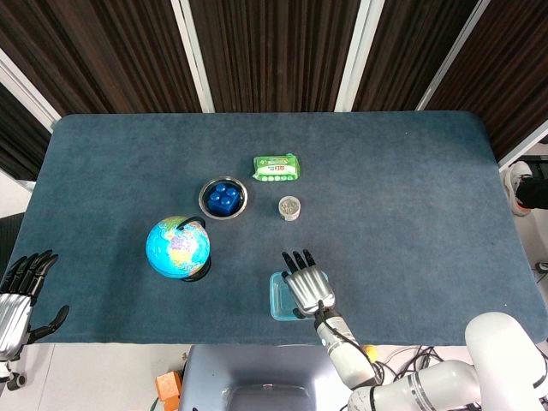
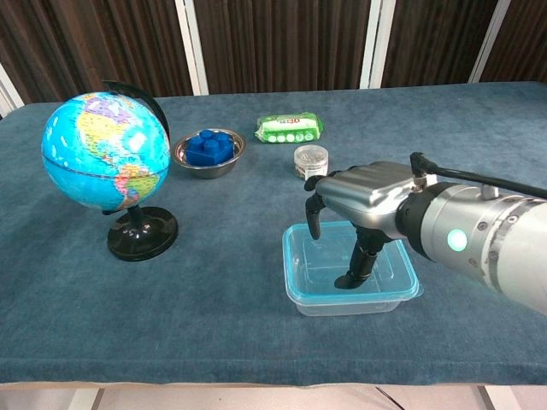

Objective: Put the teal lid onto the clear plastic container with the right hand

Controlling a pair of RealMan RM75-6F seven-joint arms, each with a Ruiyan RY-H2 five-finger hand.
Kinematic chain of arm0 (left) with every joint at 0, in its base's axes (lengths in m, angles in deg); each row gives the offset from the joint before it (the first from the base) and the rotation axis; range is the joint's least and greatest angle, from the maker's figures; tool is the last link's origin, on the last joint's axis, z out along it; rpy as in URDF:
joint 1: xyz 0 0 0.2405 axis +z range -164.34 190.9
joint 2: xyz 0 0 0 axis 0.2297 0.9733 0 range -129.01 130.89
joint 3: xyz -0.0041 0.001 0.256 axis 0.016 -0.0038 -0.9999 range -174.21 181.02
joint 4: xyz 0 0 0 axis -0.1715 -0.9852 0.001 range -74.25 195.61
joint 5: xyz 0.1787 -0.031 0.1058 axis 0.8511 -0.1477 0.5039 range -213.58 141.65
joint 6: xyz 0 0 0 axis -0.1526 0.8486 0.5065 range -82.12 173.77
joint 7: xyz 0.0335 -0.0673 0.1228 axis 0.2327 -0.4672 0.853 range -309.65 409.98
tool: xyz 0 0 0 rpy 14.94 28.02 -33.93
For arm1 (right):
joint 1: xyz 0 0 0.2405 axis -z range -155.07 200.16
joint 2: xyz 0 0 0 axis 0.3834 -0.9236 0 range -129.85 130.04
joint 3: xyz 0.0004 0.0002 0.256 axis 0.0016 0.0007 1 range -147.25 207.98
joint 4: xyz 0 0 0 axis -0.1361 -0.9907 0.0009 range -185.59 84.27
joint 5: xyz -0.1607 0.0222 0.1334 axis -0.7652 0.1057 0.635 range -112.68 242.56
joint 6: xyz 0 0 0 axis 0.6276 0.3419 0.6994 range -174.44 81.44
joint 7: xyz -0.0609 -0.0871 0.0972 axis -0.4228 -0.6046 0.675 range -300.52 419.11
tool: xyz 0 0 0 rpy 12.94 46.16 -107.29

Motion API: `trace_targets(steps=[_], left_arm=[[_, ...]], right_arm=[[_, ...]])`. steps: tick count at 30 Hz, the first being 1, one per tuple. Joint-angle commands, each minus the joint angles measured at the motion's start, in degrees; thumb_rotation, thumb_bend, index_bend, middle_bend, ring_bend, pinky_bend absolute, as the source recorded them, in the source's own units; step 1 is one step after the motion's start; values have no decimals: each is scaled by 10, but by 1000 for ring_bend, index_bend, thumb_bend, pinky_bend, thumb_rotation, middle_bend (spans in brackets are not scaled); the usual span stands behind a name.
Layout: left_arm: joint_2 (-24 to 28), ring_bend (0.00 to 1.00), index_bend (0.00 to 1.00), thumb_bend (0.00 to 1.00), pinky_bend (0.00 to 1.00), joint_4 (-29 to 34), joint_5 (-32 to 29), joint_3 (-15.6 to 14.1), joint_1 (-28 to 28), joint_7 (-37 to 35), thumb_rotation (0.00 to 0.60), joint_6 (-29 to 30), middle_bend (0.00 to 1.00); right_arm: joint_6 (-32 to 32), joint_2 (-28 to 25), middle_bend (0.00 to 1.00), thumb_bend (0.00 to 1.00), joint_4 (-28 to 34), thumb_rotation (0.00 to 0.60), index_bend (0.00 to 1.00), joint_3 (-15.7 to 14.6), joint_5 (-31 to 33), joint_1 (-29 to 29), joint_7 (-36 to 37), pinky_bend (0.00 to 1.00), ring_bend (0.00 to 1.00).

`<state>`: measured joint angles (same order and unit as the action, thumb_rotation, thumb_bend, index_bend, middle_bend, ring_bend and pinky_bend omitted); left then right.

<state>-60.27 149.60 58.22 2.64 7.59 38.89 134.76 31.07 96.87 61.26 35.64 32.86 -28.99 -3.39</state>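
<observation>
Most of this job is looking done from here: the teal lid [image 2: 352, 272] is sitting on top of the clear plastic container [image 2: 342, 301] at the near edge of the blue-carpeted table [image 1: 411, 197], its rim appearing to line up with the box all the way round, though whether it is fully snapped down I cannot tell. Hovering right over it is the right hand [image 2: 367, 205], palm down, and its fingers [image 2: 362, 261] are hanging spread and curled downward, one fingertip reaching to the lid's recessed top and looking to be touching or just about touching it; nothing is being pinched or carried. From the head view that same hand is covering much of the lid, with the teal edge peeking out on its left side. Over at the far left corner the left hand [image 1: 19, 291] is idling off the table edge, fingers apart and holding nothing. Farther back the globe [image 2: 105, 154] is standing upright on its black base, the metal bowl [image 2: 209, 158] is carrying blue blocks [image 2: 211, 145], and the green packet [image 2: 290, 127] and small jar [image 2: 310, 160] are sitting well apart from the action. What is left, by my reckoning, is a firm press to seat the lid and then lifting the hand away
</observation>
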Motion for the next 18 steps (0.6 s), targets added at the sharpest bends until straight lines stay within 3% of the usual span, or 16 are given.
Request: trace_targets(steps=[1, 18], left_arm=[[0, 9, 0, 324, 0, 0, 0, 0, 0, 0, 600, 0, 42], [0, 9, 0, 324, 0, 0, -2, 1, 0, 0, 600, -1, 42]], right_arm=[[0, -1, 13, 105, 0, 600, 352, -1, 0, 0, 1, 0, 0], [-16, -1, 13, 151, -14, 600, 324, -7, 3, -2, 7, 0, 0]])
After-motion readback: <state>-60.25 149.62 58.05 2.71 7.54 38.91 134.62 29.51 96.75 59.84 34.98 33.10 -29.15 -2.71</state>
